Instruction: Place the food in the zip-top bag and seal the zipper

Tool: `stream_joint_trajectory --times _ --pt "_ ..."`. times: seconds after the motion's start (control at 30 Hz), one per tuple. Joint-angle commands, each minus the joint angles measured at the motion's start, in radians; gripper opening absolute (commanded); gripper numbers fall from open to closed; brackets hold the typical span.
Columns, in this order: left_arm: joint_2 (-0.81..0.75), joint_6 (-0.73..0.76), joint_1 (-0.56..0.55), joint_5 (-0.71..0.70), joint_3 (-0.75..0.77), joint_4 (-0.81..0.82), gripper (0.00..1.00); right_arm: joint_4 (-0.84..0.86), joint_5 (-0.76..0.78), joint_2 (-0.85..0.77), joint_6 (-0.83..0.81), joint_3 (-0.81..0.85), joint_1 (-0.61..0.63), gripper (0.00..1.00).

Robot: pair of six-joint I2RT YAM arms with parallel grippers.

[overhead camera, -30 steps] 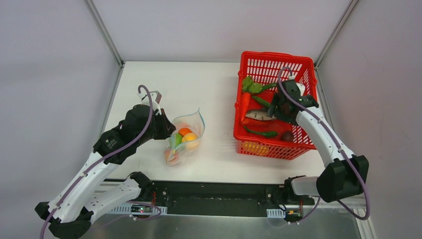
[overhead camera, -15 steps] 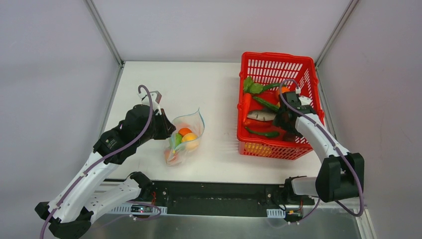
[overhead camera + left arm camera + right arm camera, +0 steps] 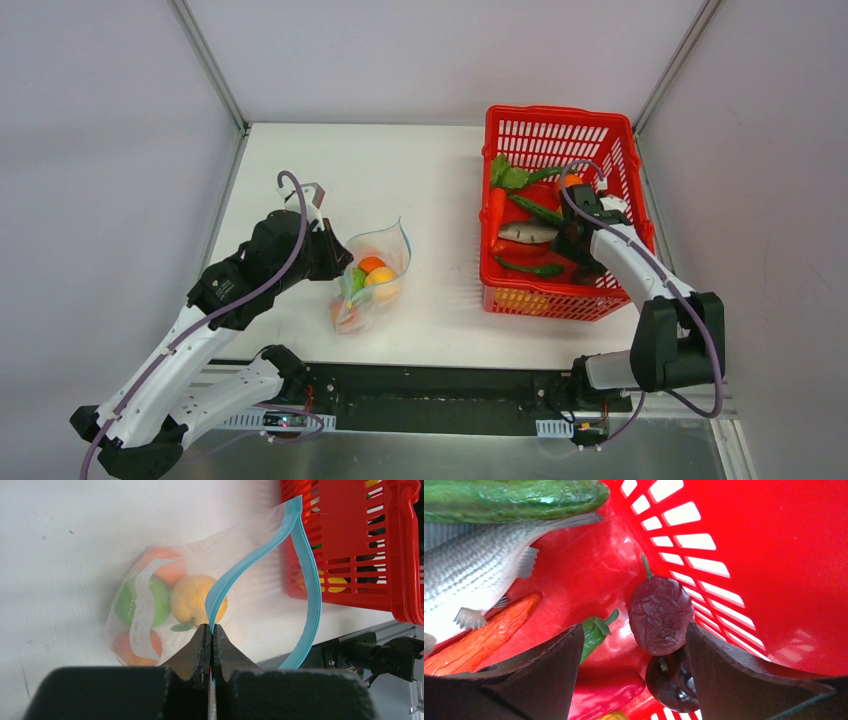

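Loading step: our left fingers (image 3: pixel 197 650) pinch the zip-top bag's (image 3: pixel 145 605) zipper (image 3: pixel 215 600), mouth gaping upward. Our right fingers (image 3: pixel 549 665) sit spread around a wrinkly purple fruit (image 3: pixel 660 615) in the red basket (image 3: pixel 560 115). Next we'd squeeze, lift.

My left fingers (image 3: pixel 192 655) are black. The bag (image 3: pixel 220 550) is clear, with a white label (image 3: pixel 140 615) and a teal-blue zipper strip (image 3: pixel 226 579); inside it, orange, green and yellow-orange food (image 3: pixel 192 600). My right fingers (image 3: pixel 539 680) look dark brown-black against a bright red slotted basket (image 3: pixel 774 580) holding a wrinkled maroon fruit (image 3: pixel 660 615), a silver-grey striped fish (image 3: pixel 469 575), a green pepper (image 3: pixel 591 635). White tabletop (image 3: pixel 75 530).
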Motion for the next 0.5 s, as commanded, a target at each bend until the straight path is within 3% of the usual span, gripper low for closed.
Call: stream_joint_trajectory --times 0.0,0.23,0.47 --pt "-0.013 0.011 0.009 -0.015 0.005 0.02 0.0 -0.057 0.063 0.034 0.032 0.039 -0.005 0.77" --pt "0.008 0.021 0.009 -0.005 0.0 0.023 0.0 -0.066 0.052 0.061 0.032 0.031 -0.003 0.76" --pt "0.005 0.03 0.009 -0.02 -0.004 0.017 0.0 -0.037 0.029 0.129 0.043 0.036 0.003 0.67"
